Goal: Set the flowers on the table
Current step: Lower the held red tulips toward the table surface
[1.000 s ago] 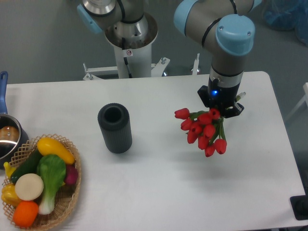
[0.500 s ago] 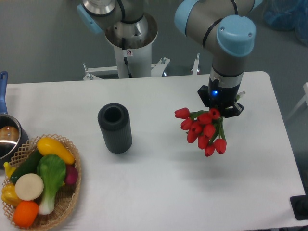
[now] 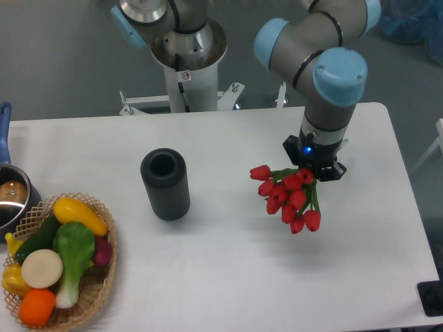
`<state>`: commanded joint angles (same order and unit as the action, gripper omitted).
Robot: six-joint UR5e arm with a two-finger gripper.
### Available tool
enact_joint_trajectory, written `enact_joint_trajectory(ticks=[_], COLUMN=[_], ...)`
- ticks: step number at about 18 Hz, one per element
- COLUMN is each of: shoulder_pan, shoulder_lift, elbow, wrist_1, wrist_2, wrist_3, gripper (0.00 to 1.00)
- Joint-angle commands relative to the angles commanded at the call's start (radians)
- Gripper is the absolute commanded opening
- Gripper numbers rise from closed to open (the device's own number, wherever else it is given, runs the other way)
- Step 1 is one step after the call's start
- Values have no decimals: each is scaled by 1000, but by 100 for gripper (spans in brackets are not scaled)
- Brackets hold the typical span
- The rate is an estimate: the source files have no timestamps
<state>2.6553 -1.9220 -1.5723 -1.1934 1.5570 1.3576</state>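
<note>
The flowers (image 3: pixel 287 194), a bunch of red tulip buds on green stems, hang with the buds toward the camera over the right half of the white table (image 3: pixel 228 277). My gripper (image 3: pixel 313 166) is shut on their stems from above, its fingers mostly hidden behind the buds and the wrist. Whether the buds touch the tabletop cannot be told.
A dark grey ribbed vase (image 3: pixel 165 184) stands upright left of the flowers. A wicker basket (image 3: pixel 93 294) of vegetables sits at the front left corner. A metal pot (image 3: pixel 10 197) with a blue handle is at the left edge. A second robot's base (image 3: pixel 187 62) stands behind the table.
The arm and the flowers have moved slightly down. The grip on the stems is unchanged.
</note>
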Motion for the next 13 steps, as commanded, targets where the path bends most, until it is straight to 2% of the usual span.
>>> enact_joint_trajectory(ticks=[2,5,9,10,12,13], shoulder_pan=[-5,-28,-54,-55,-55,-55], shoulder_lift=[-26,-58,-80,-80,-81,-80], elbow=[0,-6,-5,-5,-5,-3], wrist_1=[6,63,71,69,71,71], wrist_2=[2,27,77,77,75,74], wrist_3=[-2,-9,-11,-8,0,2], gripper=[6,6,12,20,44,50])
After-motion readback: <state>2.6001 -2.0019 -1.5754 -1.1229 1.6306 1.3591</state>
